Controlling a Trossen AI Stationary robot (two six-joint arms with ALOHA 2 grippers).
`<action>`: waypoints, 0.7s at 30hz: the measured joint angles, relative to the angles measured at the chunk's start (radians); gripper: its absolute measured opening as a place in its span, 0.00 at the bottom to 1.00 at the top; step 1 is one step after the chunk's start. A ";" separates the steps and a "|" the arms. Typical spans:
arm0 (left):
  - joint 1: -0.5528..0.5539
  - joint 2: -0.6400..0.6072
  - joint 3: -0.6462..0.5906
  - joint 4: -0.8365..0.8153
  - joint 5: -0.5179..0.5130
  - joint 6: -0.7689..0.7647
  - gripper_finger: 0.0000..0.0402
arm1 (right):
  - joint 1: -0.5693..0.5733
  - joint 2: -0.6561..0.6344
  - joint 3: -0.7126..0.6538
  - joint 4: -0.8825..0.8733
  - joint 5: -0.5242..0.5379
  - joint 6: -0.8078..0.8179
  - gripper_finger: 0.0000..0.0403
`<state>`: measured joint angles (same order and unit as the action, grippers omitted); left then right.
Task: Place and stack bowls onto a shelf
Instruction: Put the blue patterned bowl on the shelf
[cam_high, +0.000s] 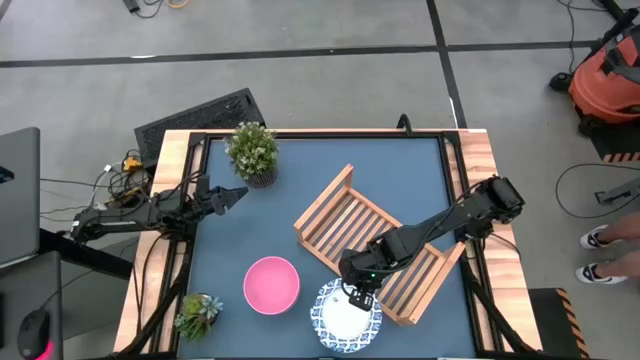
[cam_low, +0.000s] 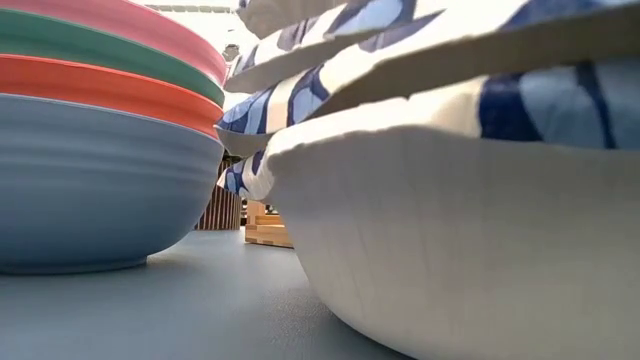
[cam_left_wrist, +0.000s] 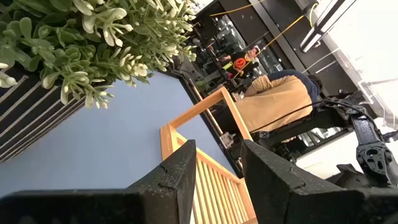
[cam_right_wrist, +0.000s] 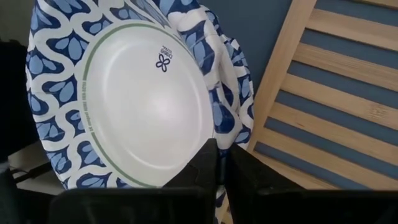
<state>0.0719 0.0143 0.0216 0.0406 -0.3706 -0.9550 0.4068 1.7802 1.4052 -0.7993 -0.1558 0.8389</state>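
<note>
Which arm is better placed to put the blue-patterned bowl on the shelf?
The right arm. Its claw is already shut on the rim of the patterned bowl, right beside the shelf. The left claw waits near the plant, far from any bowl.

Blue table (cam_high: 230, 250): shelf (cam_high: 355, 235), bowls (cam_high: 272, 284), plants (cam_high: 252, 150).

The right arm reaches in from the counter's right edge, bent at the elbow, its gripper (cam_high: 352, 297) low near the front edge with fingers (cam_right_wrist: 208, 163) pressed nearly together. The left arm waits at the left edge, gripper (cam_high: 238, 194) slightly parted.
</note>
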 joint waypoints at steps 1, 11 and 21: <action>0.000 0.000 0.000 0.000 0.000 0.000 0.28 | 0.000 0.000 0.000 0.002 0.000 -0.001 0.12; 0.000 0.000 0.000 0.000 0.000 0.017 0.28 | -0.005 0.000 0.000 0.000 0.000 -0.001 0.20; 0.000 0.000 0.000 0.000 0.000 0.018 0.28 | -0.010 0.000 0.000 -0.001 0.000 -0.002 0.30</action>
<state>0.0715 0.0141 0.0216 0.0410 -0.3710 -0.9375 0.3965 1.7802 1.4052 -0.8001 -0.1558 0.8368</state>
